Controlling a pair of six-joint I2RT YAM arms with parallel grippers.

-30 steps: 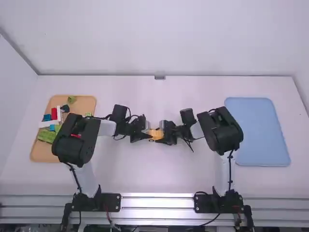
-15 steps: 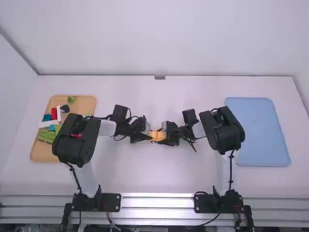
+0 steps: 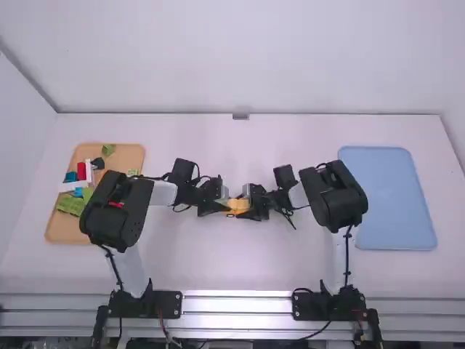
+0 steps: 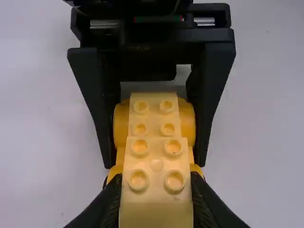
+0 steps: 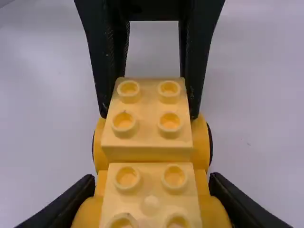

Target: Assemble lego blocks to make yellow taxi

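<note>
- Tiny change: the left gripper (image 4: 154, 183) has nudged toward the right arm, so imo it's lining up or pressing a joint rather than fetching parts
- Left one's pinching the raised yellow block (image 5: 148, 137); right gripper (image 5: 152, 180) looks clamped on the rounded sides of the yellow car body (image 5: 201, 142)
- All this sits around mid table (image 3: 240, 265), between both arms
- Studs up, block a step higher, can't tell if it's fully seated

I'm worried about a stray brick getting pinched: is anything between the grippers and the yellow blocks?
Nothing visible is. The left gripper is closed on the yellow blocks from one end, the right gripper from the other. The loose bricks lie apart, in the tan tray.
</note>
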